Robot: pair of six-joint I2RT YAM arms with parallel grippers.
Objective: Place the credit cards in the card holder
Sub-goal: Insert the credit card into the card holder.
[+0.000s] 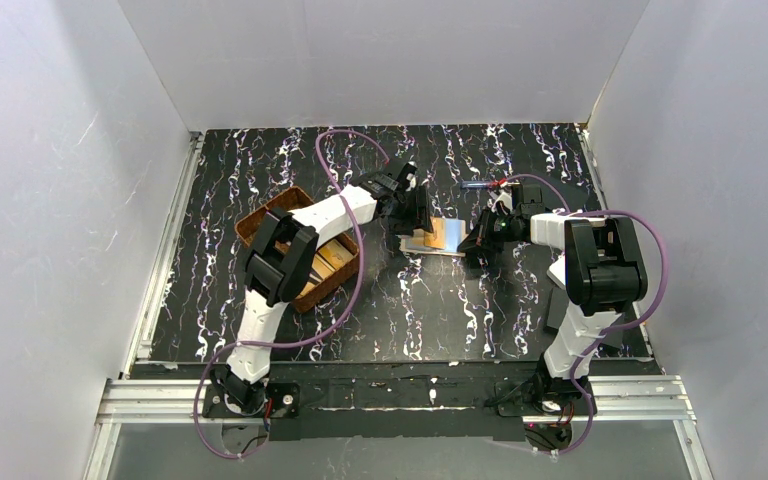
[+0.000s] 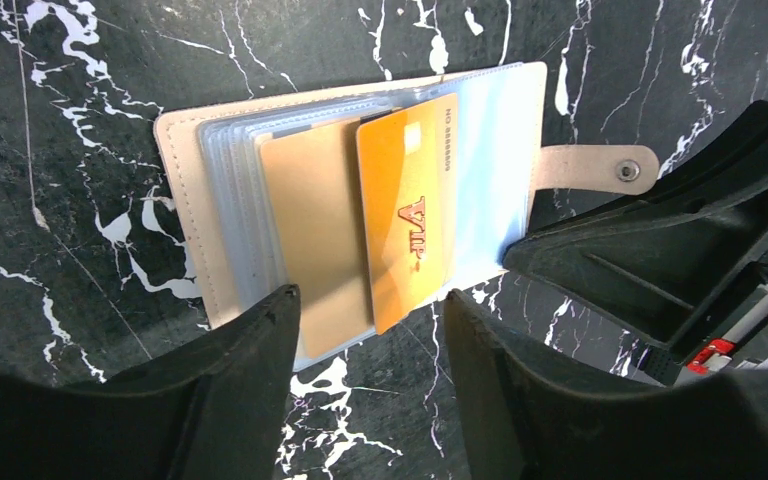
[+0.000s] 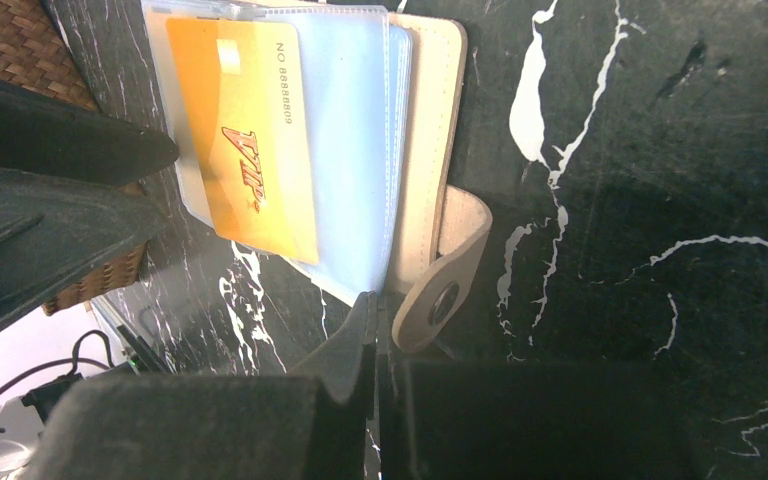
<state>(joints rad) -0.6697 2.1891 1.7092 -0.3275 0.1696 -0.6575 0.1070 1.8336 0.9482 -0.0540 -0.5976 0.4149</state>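
Black marbled bench [image 1: 440, 330], white walls. The card holder [image 2: 185, 220] lies open at mid-bench between the arms. Left jaws stand apart, just short of the protruding gold card [image 2: 405, 220]. Right jaws are together, tips at the cover edge beside the snap tab [image 3: 440, 300]. Recommended: push the slightly skewed card squarely into its sleeve. Holder: beige cover, clear sleeves.

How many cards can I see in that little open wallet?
2. A gold VIP card lies on the clear sleeves of the card holder, its end sticking out past them; a plain tan card sits beside it in a sleeve. More may be hidden between sleeves.
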